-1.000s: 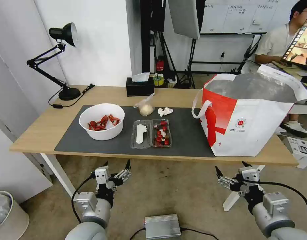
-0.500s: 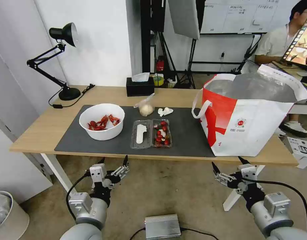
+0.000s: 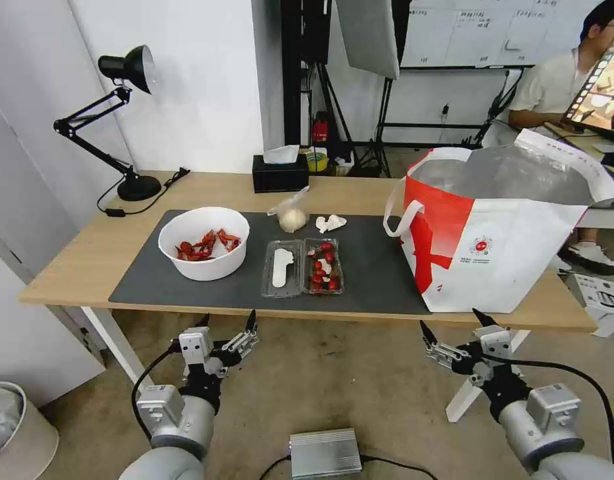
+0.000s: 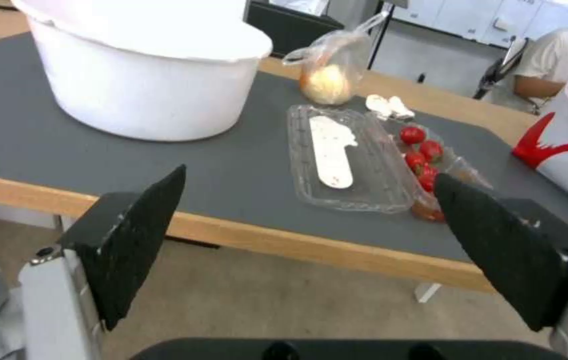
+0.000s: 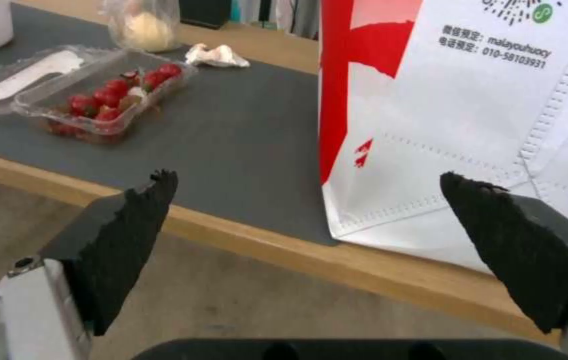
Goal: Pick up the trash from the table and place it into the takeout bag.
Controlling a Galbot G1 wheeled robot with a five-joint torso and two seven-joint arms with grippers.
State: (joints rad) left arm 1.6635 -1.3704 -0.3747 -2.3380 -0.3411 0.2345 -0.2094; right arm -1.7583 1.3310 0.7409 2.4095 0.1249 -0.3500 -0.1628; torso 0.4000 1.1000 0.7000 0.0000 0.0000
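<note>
- Both claws are held in front of the table's front edge, over the floor, with nothing gripped: the left gripper is seen with its jaws spread wide, and the right gripper likewise.
- On the left of the dark mat, the bowl of red shells is found, straight ahead of the left gripper; the left arm is the nearer one to it.
- At the mat's middle, the open tray is laid with its hinge running away from the robot, so its two halves sit side by side, red scraps in the right half. It lies between the two grippers, somewhat nearer the left.
- Behind the tray, the knotted bag and, just to its right, the tissue are placed near the mat's far edge; whether the two touch cannot be told from the head view.
- At the right end of the table, the takeout bag stands upright with its mouth open, directly ahead of the right gripper, which is the nearer arm to it.
- The coming move is judged to turn on this: every piece of trash lies forward of the grippers, left of the takeout bag, and no lift above the table edge is needed before any reach.
- Compared with a second ago, the left gripper has risen a little, and the right gripper has risen slightly; the trash and the takeout bag are unmoved.
</note>
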